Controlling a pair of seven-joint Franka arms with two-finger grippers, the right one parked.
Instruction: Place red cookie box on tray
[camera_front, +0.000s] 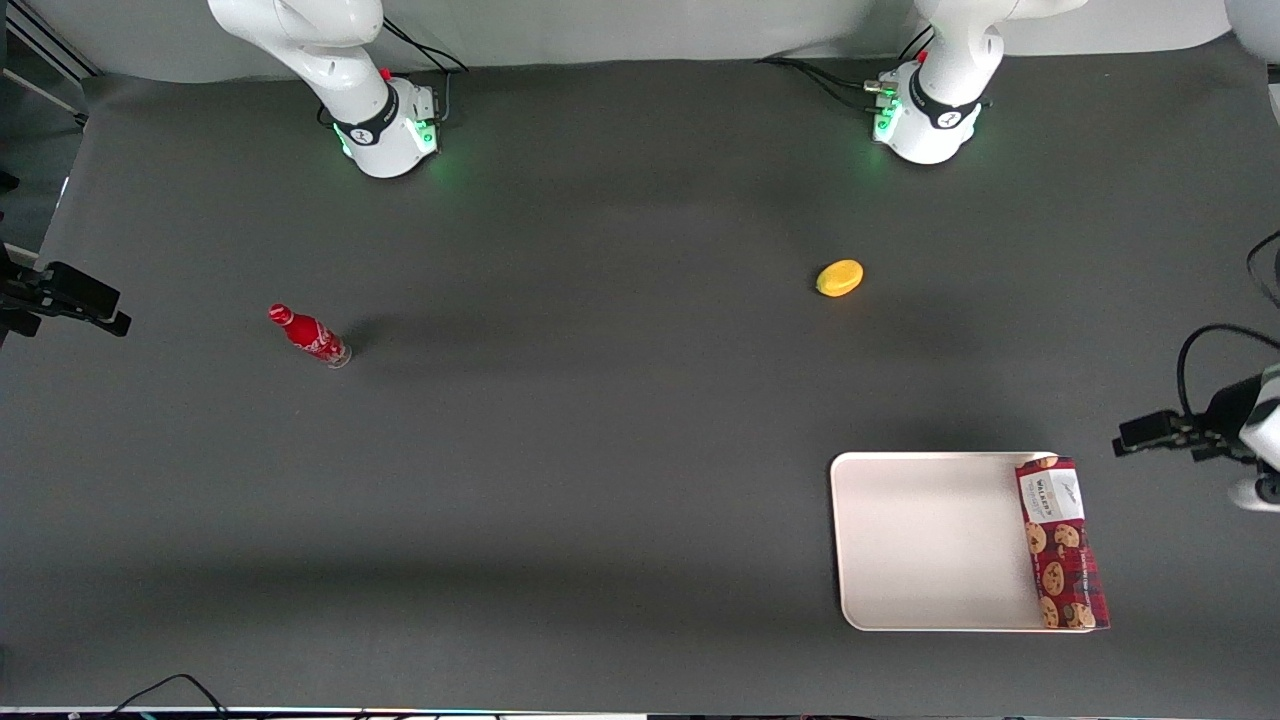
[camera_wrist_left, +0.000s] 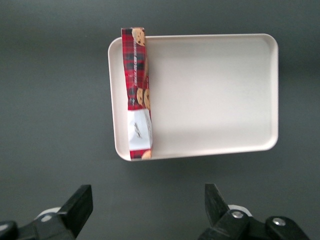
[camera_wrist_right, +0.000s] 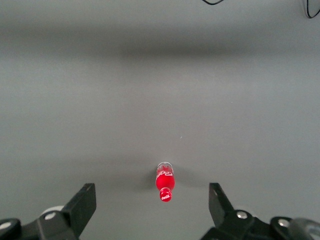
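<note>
The red cookie box (camera_front: 1062, 545) lies on the tray (camera_front: 930, 540), along the short edge at the working arm's end of the table, its white label end farther from the front camera. In the left wrist view the box (camera_wrist_left: 137, 90) rests just inside the tray's rim (camera_wrist_left: 210, 95), one end reaching over it. My left gripper (camera_front: 1135, 437) hovers off the tray, toward the working arm's end and apart from the box. It is open and empty (camera_wrist_left: 148, 210), with only dark table between its fingers (camera_wrist_left: 80, 205).
A yellow lemon-like object (camera_front: 840, 278) lies on the table, farther from the front camera than the tray. A small red soda bottle (camera_front: 308, 336) stands toward the parked arm's end; it also shows in the right wrist view (camera_wrist_right: 165, 182).
</note>
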